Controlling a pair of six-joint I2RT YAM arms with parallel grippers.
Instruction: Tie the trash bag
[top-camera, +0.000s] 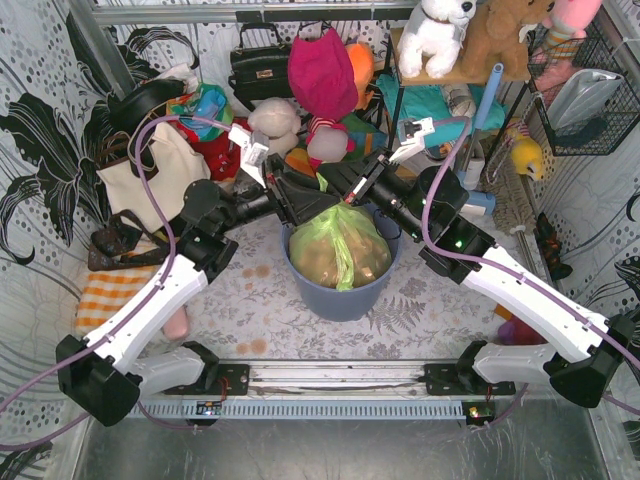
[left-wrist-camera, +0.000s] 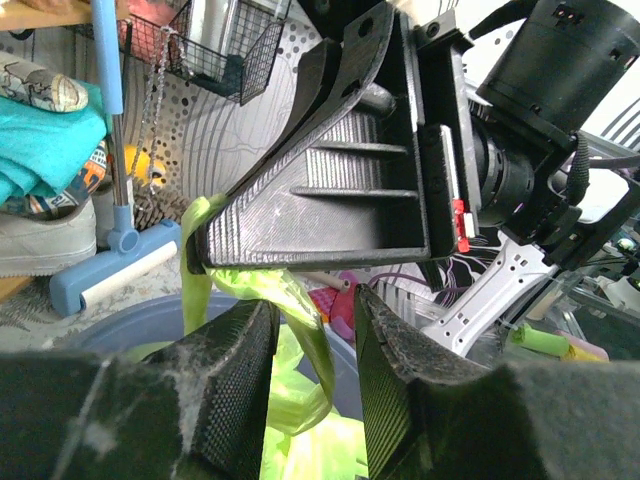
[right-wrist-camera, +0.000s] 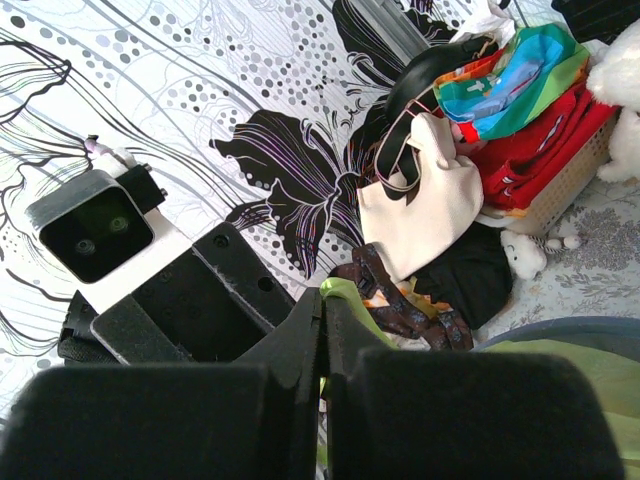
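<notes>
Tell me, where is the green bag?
Top view, middle: the green bag sits inside the blue-grey bin, under the left claw and right claw.

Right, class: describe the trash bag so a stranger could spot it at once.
Find the round blue-grey bin in the middle of the floral tabletop. The trash bag bulges out of it: translucent lime-green plastic with tan paper showing through, unlike the opaque handbags and soft toys behind.

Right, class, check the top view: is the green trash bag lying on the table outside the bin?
No, the trash bag sits inside the round blue-grey bin, bulging up above its rim.
</notes>
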